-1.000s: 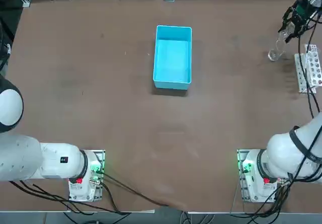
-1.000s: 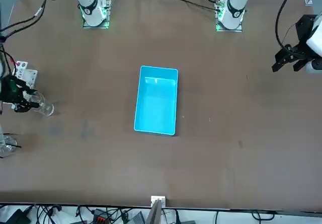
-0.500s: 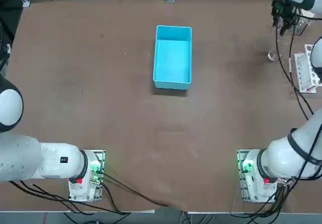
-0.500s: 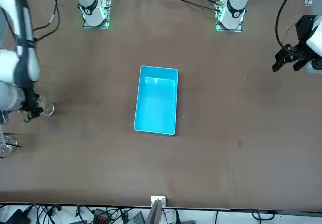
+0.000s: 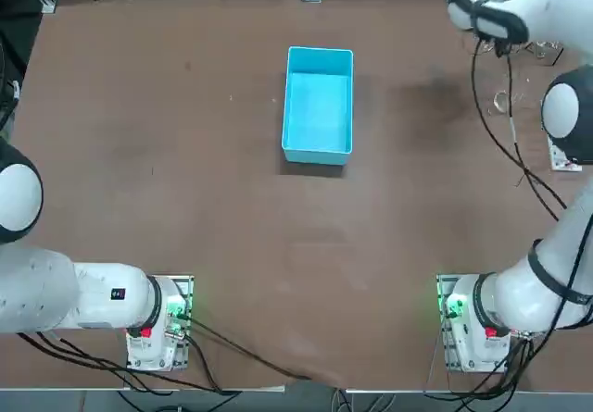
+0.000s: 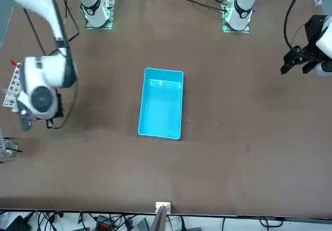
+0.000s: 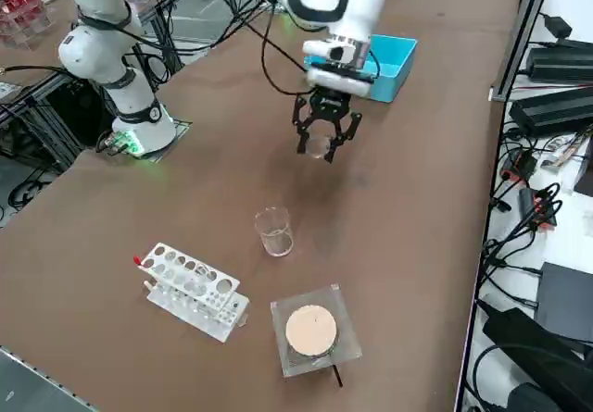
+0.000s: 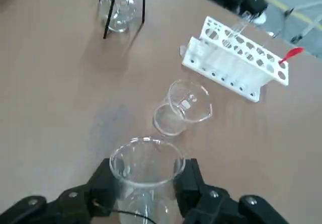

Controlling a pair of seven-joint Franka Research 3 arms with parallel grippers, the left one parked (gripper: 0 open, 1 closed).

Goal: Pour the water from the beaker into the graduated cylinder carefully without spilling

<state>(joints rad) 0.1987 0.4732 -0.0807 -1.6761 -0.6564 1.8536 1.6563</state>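
In the right side view my right gripper (image 7: 324,142) hangs above the table, shut on the beaker (image 7: 320,146), a small clear glass vessel. The wrist view shows the beaker's round rim (image 8: 146,164) upright between the two black fingers (image 8: 102,182). The graduated cylinder (image 7: 274,230), a short clear vessel, stands by itself on the table, apart from the gripper and nearer the white rack. It also shows in the wrist view as the graduated cylinder (image 8: 183,109) and from overhead as the graduated cylinder (image 5: 503,103). The overhead view has the arm's wrist hiding the gripper.
A white holed rack (image 7: 190,292) lies near the cylinder, seen too as the rack (image 8: 234,65). A white-topped flask (image 7: 310,330) on a stand sits near the rack. A blue bin (image 5: 319,105) stands mid-table, far side.
The right arm has risen and swung away from the cylinder toward the table's middle, carrying the beaker. The cylinder stays in place.
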